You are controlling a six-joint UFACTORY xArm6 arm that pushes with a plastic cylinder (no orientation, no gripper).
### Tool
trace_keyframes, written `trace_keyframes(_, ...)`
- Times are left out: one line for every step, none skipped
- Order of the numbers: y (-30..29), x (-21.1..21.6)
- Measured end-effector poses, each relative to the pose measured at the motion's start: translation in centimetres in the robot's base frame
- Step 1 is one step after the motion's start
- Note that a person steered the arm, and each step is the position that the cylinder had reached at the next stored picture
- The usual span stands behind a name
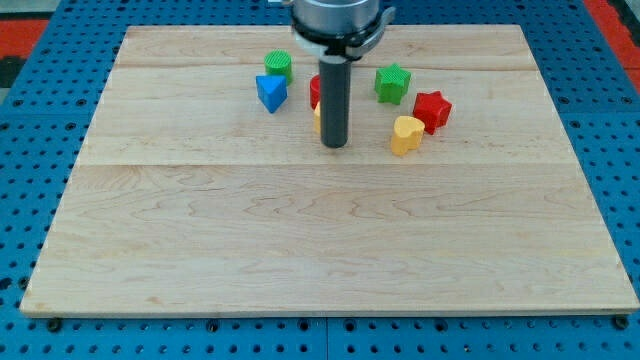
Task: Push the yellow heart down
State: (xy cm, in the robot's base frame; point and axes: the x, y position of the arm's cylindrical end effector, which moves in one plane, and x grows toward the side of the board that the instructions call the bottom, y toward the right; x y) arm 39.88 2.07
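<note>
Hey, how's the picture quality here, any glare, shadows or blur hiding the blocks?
Camera view: lighting is even and soft, with no glare on the wooden board; shadows are faint, only a small one beside the yellow heart; blocks look sharp; the dark rod, my tip at the view's left of the heart, hides most of a red block and a yellow block behind it.

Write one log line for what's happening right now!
task: push yellow heart down | my tip: to the heart's left, apart | red star: touching heart | state: not yet pushed

Wooden board [330,240]: pale, with grain. Blocks: yellow heart [406,134], red star [432,109], green star [392,83], blue triangle [271,93], green cylinder [278,66]. Rod dark; surround [30,120] blue, perforated.
</note>
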Motion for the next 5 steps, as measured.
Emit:
trace_keyframes(2.5, -1.4)
trace_keyframes(7.5, -1.4)
trace_keyframes(12.3, -1.2)
trace_keyframes(11.5, 4.3)
trace_keyframes(10.3, 9.2)
